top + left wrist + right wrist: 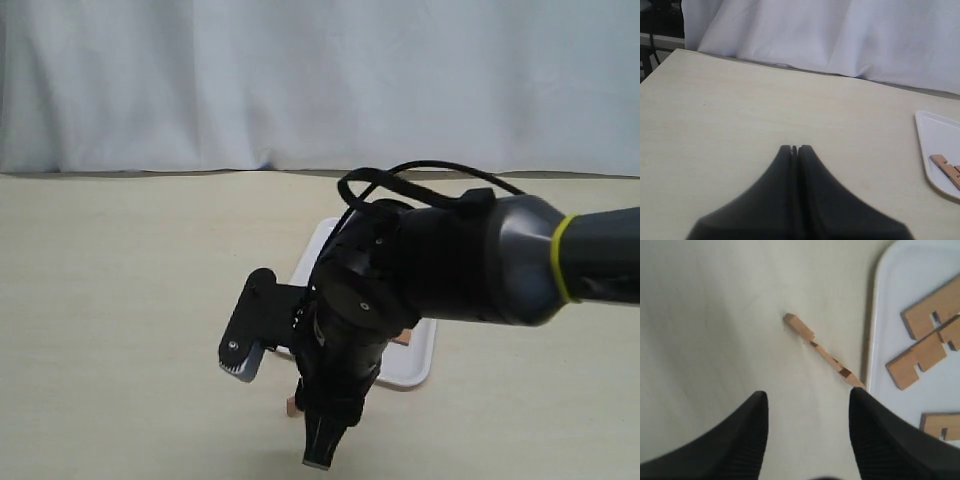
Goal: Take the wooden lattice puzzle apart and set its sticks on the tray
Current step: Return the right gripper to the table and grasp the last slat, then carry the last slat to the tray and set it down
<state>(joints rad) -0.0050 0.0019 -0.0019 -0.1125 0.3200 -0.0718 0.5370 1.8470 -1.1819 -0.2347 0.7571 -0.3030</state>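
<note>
No crossed lattice puzzle is in view, only separate sticks. One reddish-brown notched stick (822,351) lies on the table on its thin edge, one end touching the rim of the white tray (879,315). On the tray lie three sticks (932,307), (920,360), (940,425). My right gripper (807,395) is open and empty, just short of the loose stick. In the exterior view the right gripper (280,412) points down over that stick (289,405), and the arm hides most of the tray (418,368). My left gripper (794,148) is shut and empty, well clear of the tray (935,132).
A white curtain (300,80) hangs behind the pale table (120,300). The right arm's bulky wrist (450,260) hangs over the tray. The left arm does not show in the exterior view.
</note>
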